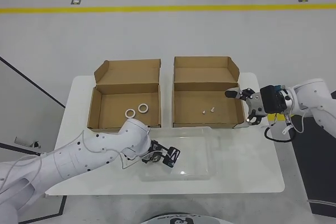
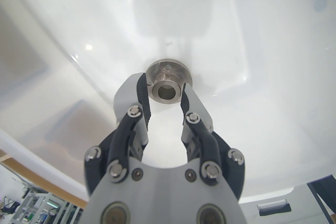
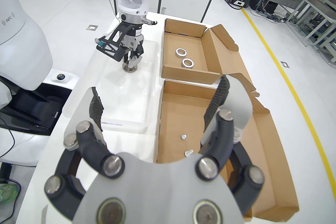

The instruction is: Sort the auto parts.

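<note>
Flanged metal bushing (image 2: 165, 86) standing flange-down on the floor of the clear tray (image 1: 196, 168), at the near side of the counter (image 1: 246, 162). The left wrist view gives the hollow hub end-on, with the left gripper (image 2: 163, 83) closed on it, one ribbed pad (image 2: 143, 93) on either side of the hub. The top view hides the bushing under the wrist; the right wrist view shows it from the side (image 3: 130, 68), beneath the left gripper (image 3: 132, 59), whose arm comes down nearly upright into the tray.

Behind the tray lie two open cardboard boxes. The left box (image 1: 129, 70) holds two metal rings (image 1: 130, 113) (image 1: 143, 107), near each other but apart. The right box (image 1: 204, 70) holds two small bolts (image 1: 202, 111) (image 1: 211, 109).

The right gripper (image 1: 239, 109), fingers spread wide and empty, hangs over the right box's outer wall, its arm stretched in level from the counter's right side and pointing toward the left arm.
</note>
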Tool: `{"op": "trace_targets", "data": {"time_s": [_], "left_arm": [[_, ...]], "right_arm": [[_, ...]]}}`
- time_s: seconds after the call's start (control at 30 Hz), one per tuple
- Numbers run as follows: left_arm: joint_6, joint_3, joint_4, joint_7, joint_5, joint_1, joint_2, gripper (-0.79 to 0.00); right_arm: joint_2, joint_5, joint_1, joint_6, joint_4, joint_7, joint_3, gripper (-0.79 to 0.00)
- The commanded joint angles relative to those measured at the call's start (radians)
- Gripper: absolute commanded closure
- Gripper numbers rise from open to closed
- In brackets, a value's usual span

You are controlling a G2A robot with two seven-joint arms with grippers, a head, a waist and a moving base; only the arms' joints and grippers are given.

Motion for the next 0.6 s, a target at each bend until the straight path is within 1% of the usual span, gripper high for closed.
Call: {"op": "trace_targets", "data": {"time_s": [0.0, 0.33, 0.57], "left_arm": [[-0.006, 0.0, 0.009, 0.007, 0.007, 0.004, -0.005, -0.332], [-0.045, 0.0, 0.046, 0.045, 0.054, 0.005, -0.019, -0.329], [-0.023, 0.0, 0.032, 0.023, 0.012, -0.02, -0.02, -0.314]], "right_arm": [[0.0, 0.0, 0.0, 0.0, 0.0, 0.0, 0.0, -0.785], [0.0, 0.0, 0.0, 0.0, 0.0, 0.0, 0.0, -0.785], [0.0, 0.0, 0.0, 0.0, 0.0, 0.0, 0.0, -0.785]]}}
